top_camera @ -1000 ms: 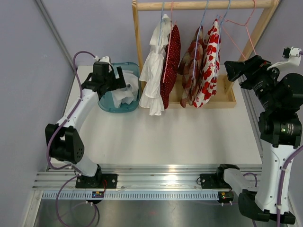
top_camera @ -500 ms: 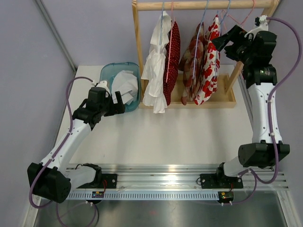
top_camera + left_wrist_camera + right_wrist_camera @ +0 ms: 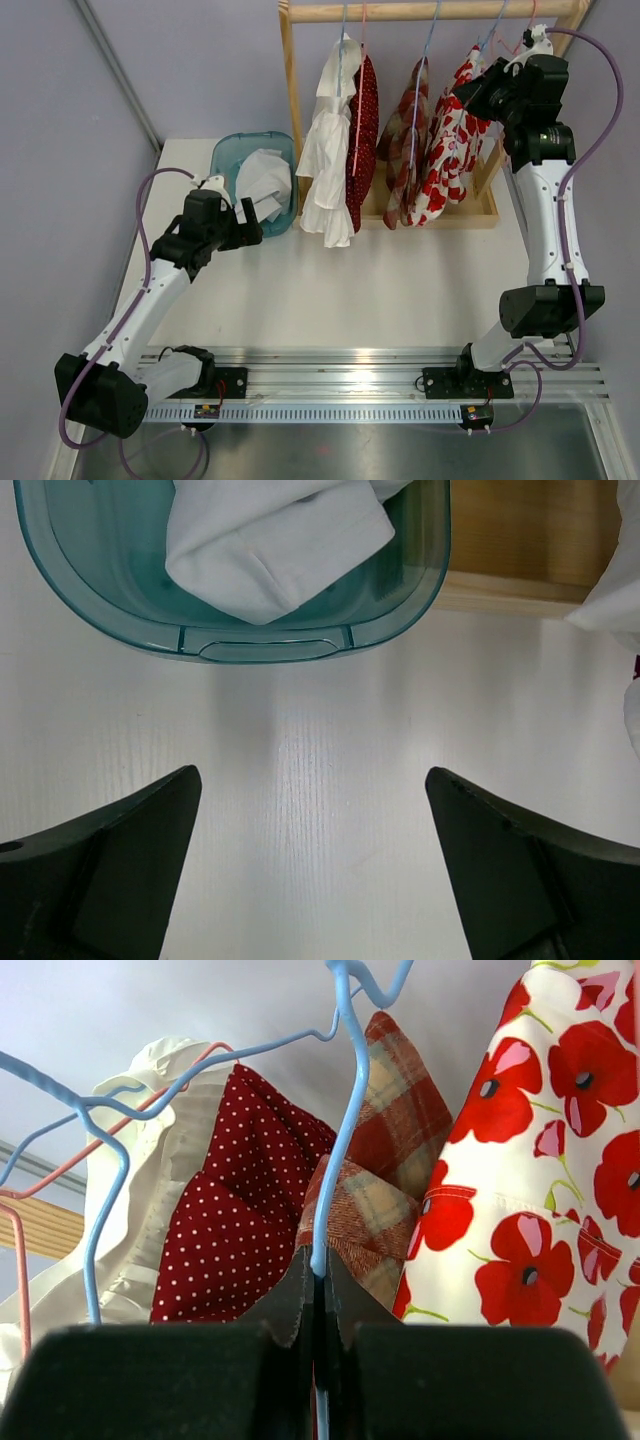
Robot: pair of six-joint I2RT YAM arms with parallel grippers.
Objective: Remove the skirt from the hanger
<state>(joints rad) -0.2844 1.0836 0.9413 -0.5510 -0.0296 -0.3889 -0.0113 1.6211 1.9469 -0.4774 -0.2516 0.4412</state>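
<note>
Right wrist view: my right gripper (image 3: 318,1295) is pressed together on the blue wire of a hanger (image 3: 340,1130).

The poppy skirt (image 3: 540,1190) hangs just beside this wire, on its right. In the top view it leans toward my gripper, so I judge this hanger carries it, though the join is hidden. The skirt is not off yet; it hangs under the rail (image 3: 400,12). My left gripper (image 3: 310,820) has its fingers wide apart over the table (image 3: 320,740), near the basket (image 3: 260,645), holding nothing. I judge the step is taking the hanger. Next the hook must be lifted over the rail and brought down to the left gripper, which can pull the skirt free. The other hangers are close and may catch.
</note>
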